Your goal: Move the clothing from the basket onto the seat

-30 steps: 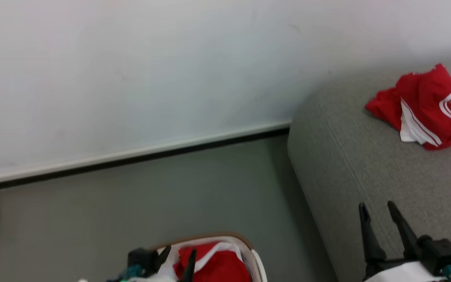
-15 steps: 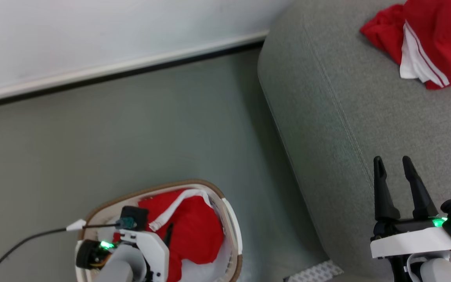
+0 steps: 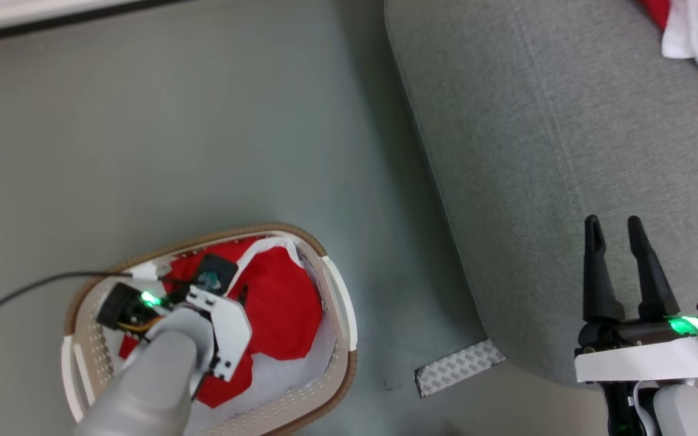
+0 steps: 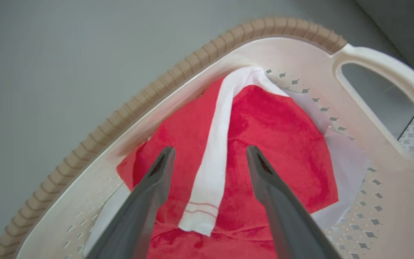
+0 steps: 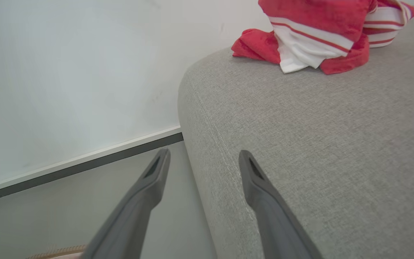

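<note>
Clothing (image 4: 271,144), red with a white trim band, lies crumpled in the basket (image 4: 178,72) on the grey floor (image 3: 173,121). The left gripper (image 4: 207,151) hangs over it, fingers spread wide on either side of the trim band and gripping nothing; whether the tips touch the fabric I cannot tell. A dark cable (image 3: 22,290) trails from that wrist across the rim. To the right, the right gripper (image 3: 612,221) hovers over the near edge of the seat (image 3: 537,151), also spread and empty, just as it was half a second ago. A patterned grey strip (image 3: 458,366) lies on the floor at the seat's foot. Farther back on the seat rests a second red garment (image 5: 318,32) with white stripes. Since the earlier picture the head camera has tipped down: the basket now sits higher in its view, the garment on the seat has slid to the top right corner, and only a sliver of the wall's skirting (image 3: 22,12) remains.
</note>
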Motion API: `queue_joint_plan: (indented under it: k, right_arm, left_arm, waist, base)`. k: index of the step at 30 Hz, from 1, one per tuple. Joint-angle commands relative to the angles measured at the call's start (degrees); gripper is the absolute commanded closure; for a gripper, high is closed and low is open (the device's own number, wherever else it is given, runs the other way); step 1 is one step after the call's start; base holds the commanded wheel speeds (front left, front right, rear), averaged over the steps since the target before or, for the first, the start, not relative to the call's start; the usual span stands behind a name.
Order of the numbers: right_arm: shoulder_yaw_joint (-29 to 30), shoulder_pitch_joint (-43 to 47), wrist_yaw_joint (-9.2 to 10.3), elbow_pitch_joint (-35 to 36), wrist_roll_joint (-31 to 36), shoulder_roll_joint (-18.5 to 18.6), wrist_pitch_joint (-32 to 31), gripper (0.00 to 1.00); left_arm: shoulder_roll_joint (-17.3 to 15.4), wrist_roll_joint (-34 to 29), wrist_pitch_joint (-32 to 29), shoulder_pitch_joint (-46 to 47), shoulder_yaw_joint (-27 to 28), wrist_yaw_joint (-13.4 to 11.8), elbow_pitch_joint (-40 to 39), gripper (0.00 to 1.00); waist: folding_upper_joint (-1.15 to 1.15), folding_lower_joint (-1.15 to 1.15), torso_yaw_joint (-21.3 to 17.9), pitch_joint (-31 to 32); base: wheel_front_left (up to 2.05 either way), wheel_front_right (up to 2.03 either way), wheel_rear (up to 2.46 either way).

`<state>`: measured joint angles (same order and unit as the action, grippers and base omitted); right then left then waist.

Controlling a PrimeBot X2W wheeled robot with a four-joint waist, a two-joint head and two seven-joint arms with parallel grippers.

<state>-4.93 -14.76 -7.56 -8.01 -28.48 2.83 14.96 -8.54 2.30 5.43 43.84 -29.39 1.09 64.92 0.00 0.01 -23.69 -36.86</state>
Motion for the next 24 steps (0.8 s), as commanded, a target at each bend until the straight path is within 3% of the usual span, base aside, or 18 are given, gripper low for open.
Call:
queue_joint_plan:
  k: [1, 14, 22, 23, 24]
  right_arm:
    - [-0.3, 0.0, 0.15, 0.6, -0.8, 0.1, 0.2, 0.0]
    - [-2.3, -0.2, 0.15, 2.5, -1.9, 0.0, 0.2, 0.0]
    - [-2.0, -0.5, 0.15, 4.3, -1.8, 0.0, 0.2, 0.0]
    - [-2.0, -0.4, 0.15, 4.4, -1.7, 0.0, 0.2, 0.0]
    - [-1.9, -0.2, 0.15, 4.6, -1.6, 0.0, 0.2, 0.0]
  left_arm:
    - [-0.8, -1.1, 0.0, 1.1, -0.3, -1.1, 1.1, 0.0]
    - [-1.1, -3.6, -0.3, 5.8, -3.3, -5.7, 6.3, 0.0]
    - [-2.2, -5.3, -0.7, 8.7, -6.2, -4.9, 7.7, 0.0]
    - [-2.4, -5.6, -0.9, 8.8, -6.6, -4.5, 7.8, 0.26]
    - [-2.6, -5.8, -1.1, 8.9, -7.0, -4.2, 7.9, 0.7]
  waist:
    - [0.0, -0.01, 0.1, -1.6]
    - [0.0, -0.01, 0.0, -5.1]
    - [0.0, -0.01, 1.7, -8.3]
    - [0.0, -0.01, 2.0, -8.5]
    - [0.0, -0.01, 2.2, -8.7]
  base:
    - [0.0, 0.0, 0.0]
    - [0.0, 0.0, 0.0]
    - [0.11, 0.11, 0.11]
    - [0.08, 0.08, 0.08]
    - [0.09, 0.09, 0.09]
